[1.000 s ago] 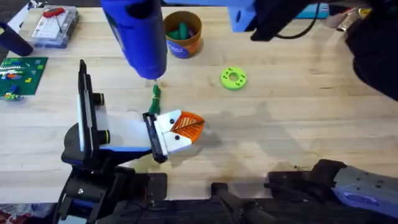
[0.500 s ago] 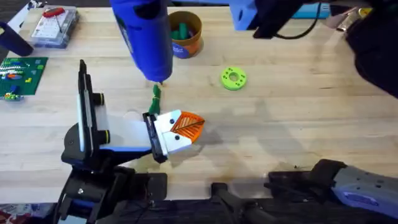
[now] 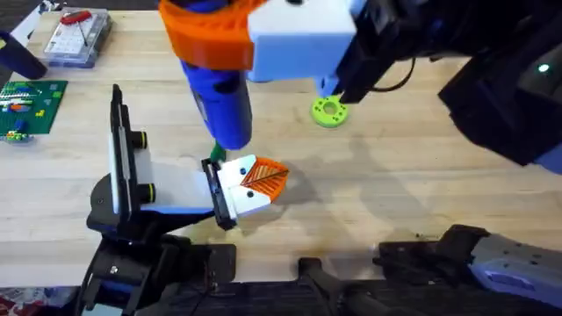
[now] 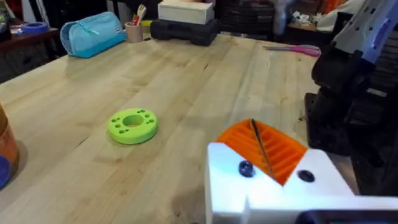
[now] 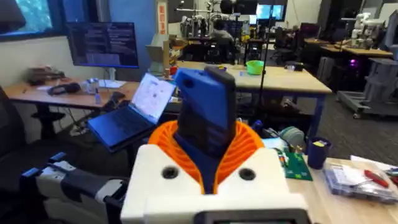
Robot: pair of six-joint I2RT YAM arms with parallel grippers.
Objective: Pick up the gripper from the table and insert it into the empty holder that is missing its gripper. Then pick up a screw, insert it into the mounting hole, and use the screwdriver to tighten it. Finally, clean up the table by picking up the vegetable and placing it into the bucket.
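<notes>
My right gripper (image 3: 255,35) reaches across the table high under the overhead camera, shut on the blue screwdriver (image 3: 224,105). The tool hangs tip-down, and its tip is just behind my left gripper (image 3: 255,183). In the right wrist view the screwdriver (image 5: 205,106) stands between the orange pads (image 5: 249,146). My left gripper (image 4: 261,149) lies low over the table, its orange pads together. Two dark screw heads (image 4: 245,168) show in its white fingers. A sliver of the green vegetable (image 3: 216,154) peeks out beside the tip. The bucket (image 4: 4,140) is at the left wrist view's edge.
A flat green disc with holes (image 3: 329,111) lies right of the screwdriver. A clear parts box (image 3: 75,35) and a green circuit board (image 3: 26,101) sit at the far left. The right arm's base (image 3: 492,254) occupies the near right corner.
The right arm has carried the screwdriver nearer and slightly right, toward my left gripper. Its white and orange gripper now covers the bucket in the overhead view. The left arm has not moved.
</notes>
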